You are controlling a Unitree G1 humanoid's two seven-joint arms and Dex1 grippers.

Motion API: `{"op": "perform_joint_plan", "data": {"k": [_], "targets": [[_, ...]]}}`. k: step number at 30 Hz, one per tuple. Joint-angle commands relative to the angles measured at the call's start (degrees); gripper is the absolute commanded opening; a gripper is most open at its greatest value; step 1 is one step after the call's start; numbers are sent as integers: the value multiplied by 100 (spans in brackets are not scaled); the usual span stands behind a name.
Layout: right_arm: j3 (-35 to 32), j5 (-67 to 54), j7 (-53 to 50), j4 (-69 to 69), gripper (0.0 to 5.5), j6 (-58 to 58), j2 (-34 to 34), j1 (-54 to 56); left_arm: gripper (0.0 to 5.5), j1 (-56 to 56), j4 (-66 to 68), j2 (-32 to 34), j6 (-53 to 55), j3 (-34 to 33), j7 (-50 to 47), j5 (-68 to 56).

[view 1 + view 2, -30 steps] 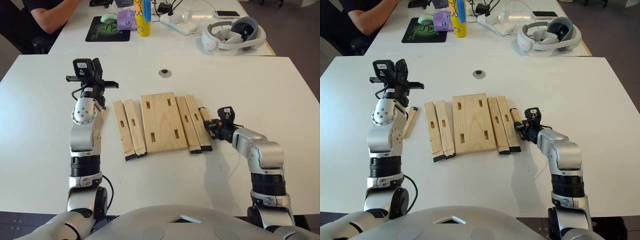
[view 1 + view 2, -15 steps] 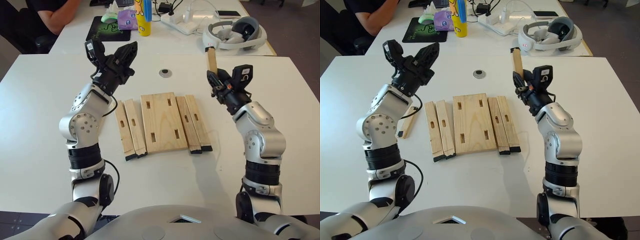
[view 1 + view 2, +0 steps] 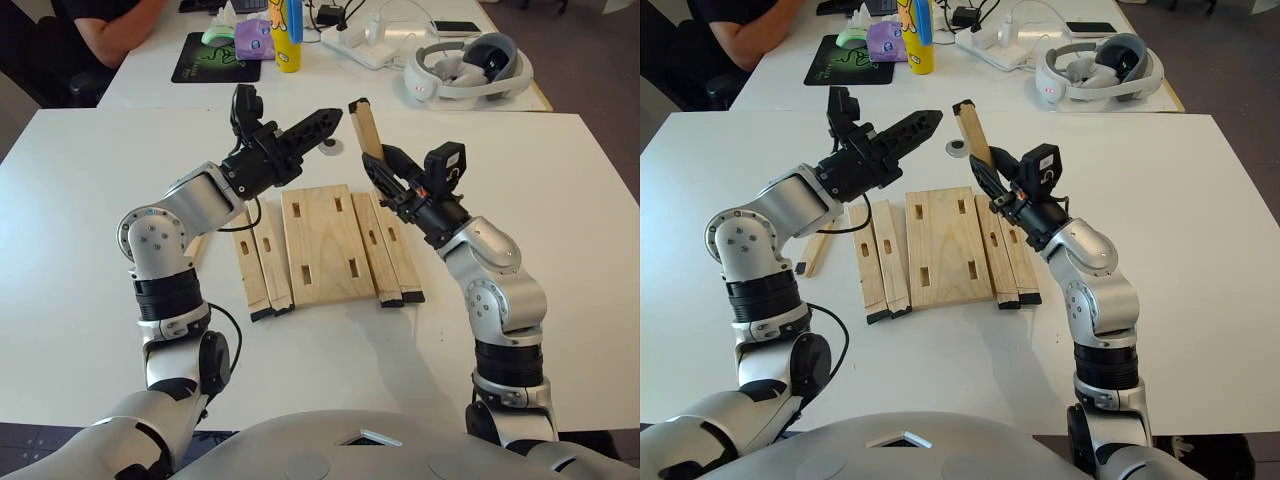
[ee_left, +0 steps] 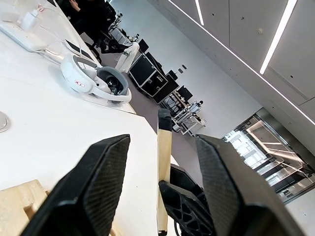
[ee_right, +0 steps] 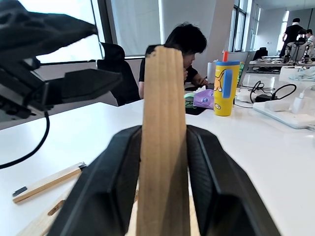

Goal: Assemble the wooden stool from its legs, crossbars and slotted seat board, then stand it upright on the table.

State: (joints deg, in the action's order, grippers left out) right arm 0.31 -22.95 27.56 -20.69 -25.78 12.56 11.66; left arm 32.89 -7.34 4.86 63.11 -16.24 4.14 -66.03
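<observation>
The slotted seat board [image 3: 325, 245] lies flat mid-table, with two legs [image 3: 258, 255] on its left and two legs [image 3: 388, 245] on its right. My right gripper [image 3: 385, 175] is shut on a crossbar [image 3: 364, 128], holding it tilted in the air above the board's far edge; it rises between the black fingers [image 5: 115, 187] as a plain wooden strip [image 5: 164, 137]. My left gripper [image 3: 318, 122] hangs open just left of the crossbar's top end, apart from it. Its fingers [image 4: 106, 182] frame the crossbar [image 4: 164, 162] farther off. A second crossbar [image 3: 818, 243] lies on the table at the left.
A round grommet [image 3: 958, 148] sits in the table behind the parts. On the desk beyond stand a yellow bottle [image 3: 289, 35], a headset [image 3: 465, 70], a power strip [image 3: 350, 45] and a mouse pad [image 3: 215, 60].
My right gripper has carried the crossbar left and higher, tilting it over the board. My left gripper has swung right, towards the crossbar's top.
</observation>
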Motion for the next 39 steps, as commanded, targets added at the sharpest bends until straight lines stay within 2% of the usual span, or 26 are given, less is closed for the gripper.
{"op": "perform_joint_plan", "data": {"k": [1,9,12,22,32,33,34,39], "targets": [[209,3,68,-118,131,97,-12,-86,244,-20,-22,-88,75,147,-136,-81],[448,16,130,-140,131,155,51,-133,244,-65,-73,-101,45,325,-170,-6],[459,17,128,-112,131,175,72,-123,212,-77,-57,-88,-8,298,-226,28],[416,-45,125,-69,131,204,132,-110,53,-37,-29,-23,-52,213,-221,-29],[420,172,1,152,131,139,275,-90,48,-21,-57,121,-205,282,-148,211],[438,239,-52,199,167,100,305,-98,47,-4,-65,152,-260,294,-148,301],[443,280,-90,251,180,47,325,-107,44,7,-78,197,-325,300,-151,408],[379,512,-120,484,183,-85,513,-244,43,-128,-212,404,-603,371,-153,830]]}}
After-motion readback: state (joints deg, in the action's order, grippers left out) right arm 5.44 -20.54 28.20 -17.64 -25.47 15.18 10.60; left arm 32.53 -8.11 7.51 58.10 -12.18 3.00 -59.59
